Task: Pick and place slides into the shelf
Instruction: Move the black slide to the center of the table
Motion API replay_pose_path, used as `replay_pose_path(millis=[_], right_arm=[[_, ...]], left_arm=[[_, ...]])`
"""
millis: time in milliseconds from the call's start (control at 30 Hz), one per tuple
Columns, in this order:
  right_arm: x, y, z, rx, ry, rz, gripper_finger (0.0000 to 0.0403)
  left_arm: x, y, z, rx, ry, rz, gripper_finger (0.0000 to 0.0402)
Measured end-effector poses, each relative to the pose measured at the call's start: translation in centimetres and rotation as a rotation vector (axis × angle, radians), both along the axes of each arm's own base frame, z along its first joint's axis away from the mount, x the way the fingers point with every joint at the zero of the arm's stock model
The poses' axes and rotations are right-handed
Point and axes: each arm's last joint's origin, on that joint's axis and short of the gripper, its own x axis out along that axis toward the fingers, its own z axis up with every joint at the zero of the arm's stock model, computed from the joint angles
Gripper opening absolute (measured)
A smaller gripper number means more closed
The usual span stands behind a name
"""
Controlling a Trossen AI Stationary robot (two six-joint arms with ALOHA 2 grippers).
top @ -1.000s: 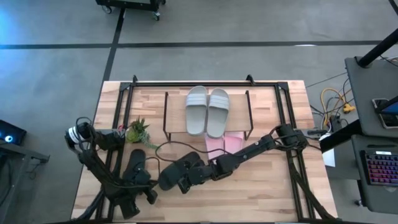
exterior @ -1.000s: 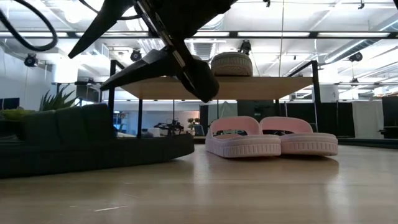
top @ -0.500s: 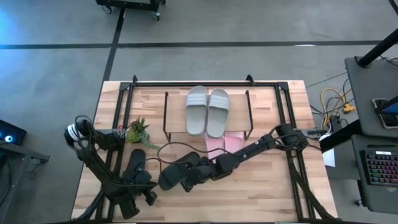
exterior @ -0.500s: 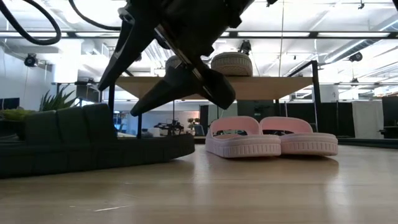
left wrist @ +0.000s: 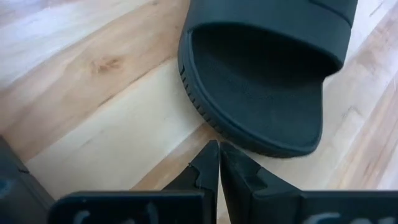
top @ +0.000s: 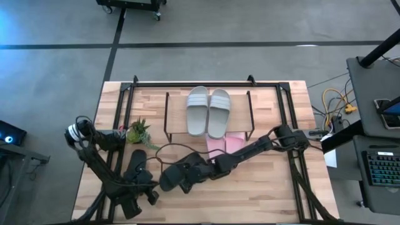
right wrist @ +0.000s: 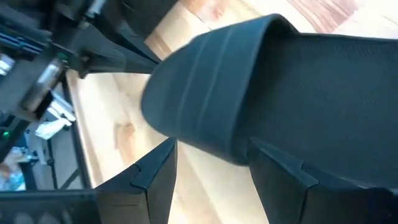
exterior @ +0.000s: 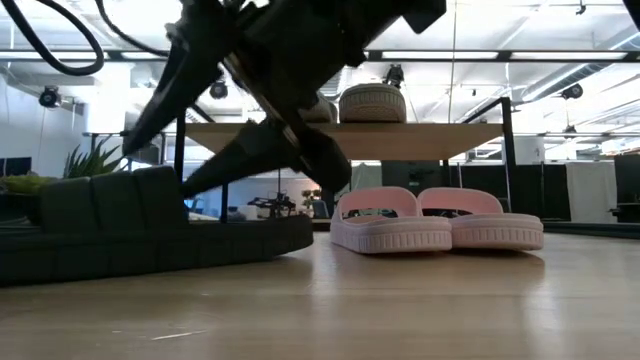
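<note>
Two black slides lie on the table near its front left: one (top: 136, 164) ahead of my left gripper (top: 139, 189), one (top: 177, 177) under my right gripper (top: 182, 174). My left gripper (left wrist: 217, 163) is shut, just short of its slide's end (left wrist: 261, 93). My right gripper (right wrist: 211, 171) is open, with a finger on each side of the other slide's strap (right wrist: 205, 93). Two grey-green slides (top: 209, 111) rest on the top board (exterior: 420, 140) of the shelf (top: 242, 115). Two pink slides (exterior: 435, 225) stand on the table under it. My right gripper comes slanting down from the table's right, its open fingers (right wrist: 283, 177) standing on either side of the black slide's strap (right wrist: 233, 146). The slide lies flat on the table. Whether a finger touches the strap, I cannot tell.
A small green potted plant (top: 139, 132) stands at the table's left, beside the shelf. A larger black frame (top: 187, 83) runs around the table. A black cable (top: 164, 150) curves over the wood between the shelf and the black slides. Bare wood shows at the front right.
My right gripper has come down a little over the black slide, and its open fingers straddle the strap. The slides have not moved.
</note>
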Motion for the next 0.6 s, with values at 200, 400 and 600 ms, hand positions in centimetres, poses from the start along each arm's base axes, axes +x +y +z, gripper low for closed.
replay_pose_path(millis=[200,400,600], right_arm=[[0.3,0.1,-1.2,-0.002,0.010,-0.002,0.0187],[0.6,-0.3,-1.2,-0.023,-0.013,0.012,0.0175],[0.8,-0.5,-0.9,-0.021,-0.044,0.025,0.0085]], left_arm=[[0.3,0.2,0.0,0.015,-0.010,0.012,0.0000],[0.3,0.3,0.0,0.017,-0.011,0.013,0.0000],[0.3,0.2,0.1,0.009,-0.003,0.010,0.0000]])
